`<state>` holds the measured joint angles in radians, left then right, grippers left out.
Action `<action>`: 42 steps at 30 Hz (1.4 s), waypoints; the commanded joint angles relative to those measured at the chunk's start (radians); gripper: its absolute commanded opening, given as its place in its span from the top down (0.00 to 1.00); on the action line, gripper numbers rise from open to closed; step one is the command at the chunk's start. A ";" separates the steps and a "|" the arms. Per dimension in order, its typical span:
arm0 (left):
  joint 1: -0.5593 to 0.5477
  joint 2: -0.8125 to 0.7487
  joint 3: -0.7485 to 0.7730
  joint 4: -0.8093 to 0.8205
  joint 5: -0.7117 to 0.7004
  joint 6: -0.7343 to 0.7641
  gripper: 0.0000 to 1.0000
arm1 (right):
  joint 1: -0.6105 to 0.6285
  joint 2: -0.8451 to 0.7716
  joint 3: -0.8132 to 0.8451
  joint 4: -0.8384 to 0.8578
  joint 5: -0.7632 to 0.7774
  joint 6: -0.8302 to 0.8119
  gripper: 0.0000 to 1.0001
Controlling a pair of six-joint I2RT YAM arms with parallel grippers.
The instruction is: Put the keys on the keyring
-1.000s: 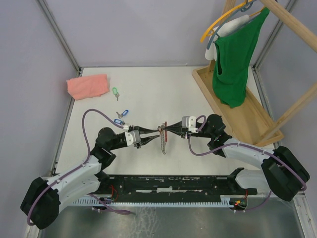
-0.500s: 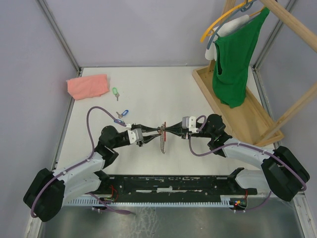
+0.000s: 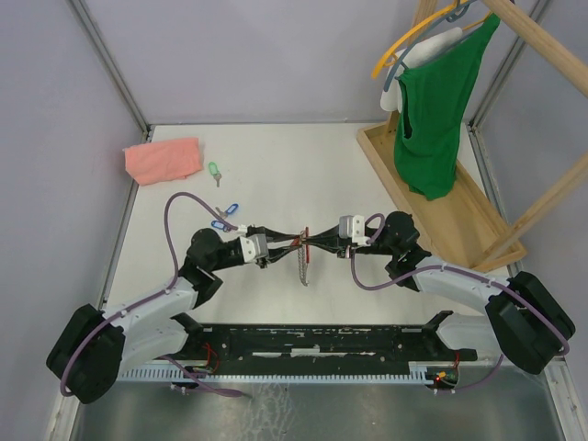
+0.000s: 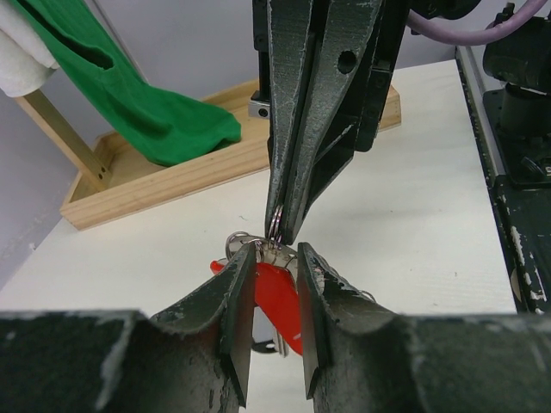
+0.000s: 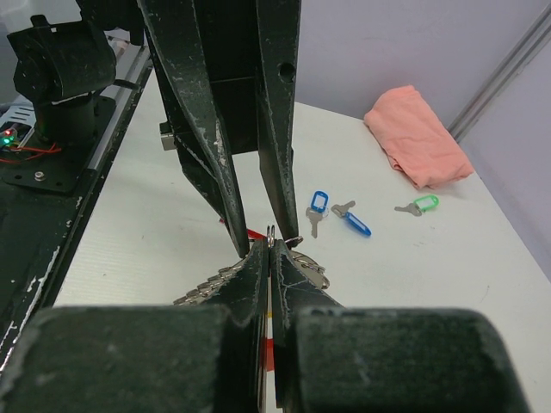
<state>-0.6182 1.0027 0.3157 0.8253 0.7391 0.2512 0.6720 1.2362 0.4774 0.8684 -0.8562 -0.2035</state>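
Observation:
The keyring (image 3: 302, 266), a grey strip with loops and a red band, lies between my two grippers. My right gripper (image 3: 307, 243) is shut on one small wire loop (image 5: 270, 232) at the keyring's top end. My left gripper (image 3: 291, 243) faces it tip to tip, its jaws a little apart on either side of that loop (image 4: 276, 225). The red key's tag (image 4: 277, 297) shows through the gap below the left fingers (image 4: 238, 288); nothing is gripped. Two blue keys (image 3: 230, 208) (image 3: 219, 224) and the green key (image 3: 213, 170) lie on the table, back left.
A pink folded cloth (image 3: 163, 159) lies at the back left. A wooden tray (image 3: 432, 211) with a rack holding a green garment (image 3: 436, 101) stands at the right. Purple cables loop off both wrists.
My left gripper has moved only slightly right; it was already at the keyring, tip to tip with the right gripper. The right gripper and the loose keys have not moved.

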 commanded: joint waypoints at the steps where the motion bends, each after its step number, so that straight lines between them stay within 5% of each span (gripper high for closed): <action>1: 0.003 0.023 0.054 0.027 0.024 -0.014 0.68 | -0.004 -0.012 0.038 0.117 -0.031 0.041 0.99; 8: 0.003 0.061 0.080 -0.039 0.051 -0.022 0.69 | -0.004 -0.006 0.044 0.147 -0.026 0.053 0.99; 18: 0.002 0.060 0.085 -0.061 0.074 -0.029 0.88 | -0.004 0.003 0.032 0.145 -0.019 0.061 0.99; 22: 0.003 0.042 0.090 -0.098 0.075 -0.005 0.97 | -0.005 -0.012 0.035 0.017 -0.018 -0.002 0.99; 31: 0.003 0.043 0.162 -0.314 0.056 0.051 0.97 | -0.003 -0.041 0.110 -0.420 -0.005 -0.185 0.97; 42: -0.002 0.075 0.259 -0.548 0.034 0.109 0.97 | 0.028 -0.019 0.219 -0.728 0.058 -0.327 0.81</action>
<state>-0.6167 1.0786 0.5003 0.3370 0.7761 0.3046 0.6857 1.2163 0.6327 0.3069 -0.8425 -0.4473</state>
